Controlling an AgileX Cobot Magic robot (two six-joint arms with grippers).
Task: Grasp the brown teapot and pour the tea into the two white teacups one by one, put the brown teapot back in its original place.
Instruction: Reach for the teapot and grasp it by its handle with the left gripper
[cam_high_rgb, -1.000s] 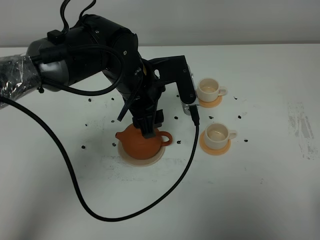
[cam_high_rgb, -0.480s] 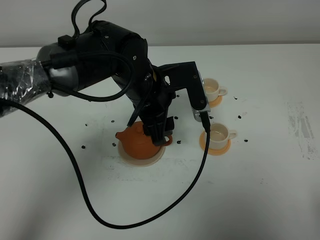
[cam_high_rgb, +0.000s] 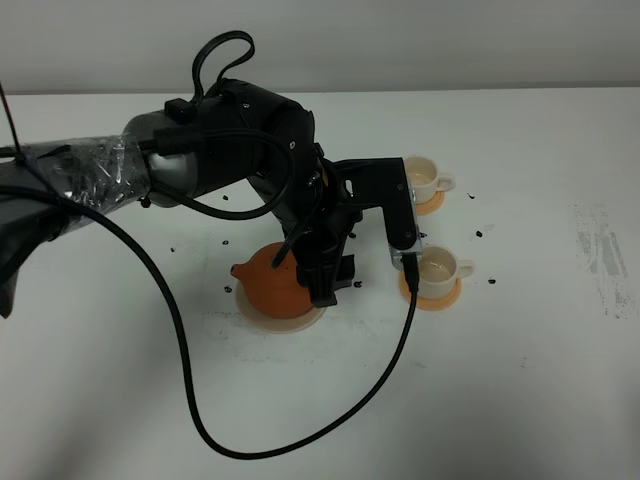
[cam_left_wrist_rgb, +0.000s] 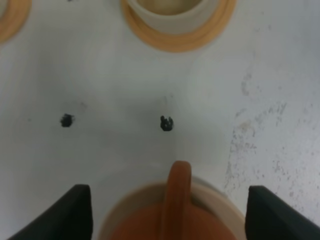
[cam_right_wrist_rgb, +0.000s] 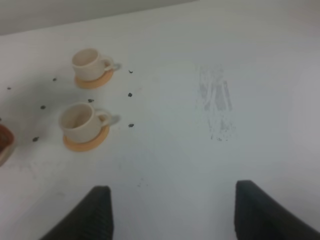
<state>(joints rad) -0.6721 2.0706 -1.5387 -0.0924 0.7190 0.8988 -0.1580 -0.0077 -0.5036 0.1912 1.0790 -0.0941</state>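
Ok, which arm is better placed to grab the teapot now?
Left. The left gripper is open, above the loop handle of the brown teapot. The right gripper hangs open over the table, off beyond the two white teacups.

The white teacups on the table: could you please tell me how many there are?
2. One teacup stands on the far orange coaster, the other teacup on the near coaster, both right of the brown teapot. The arm may hide others.
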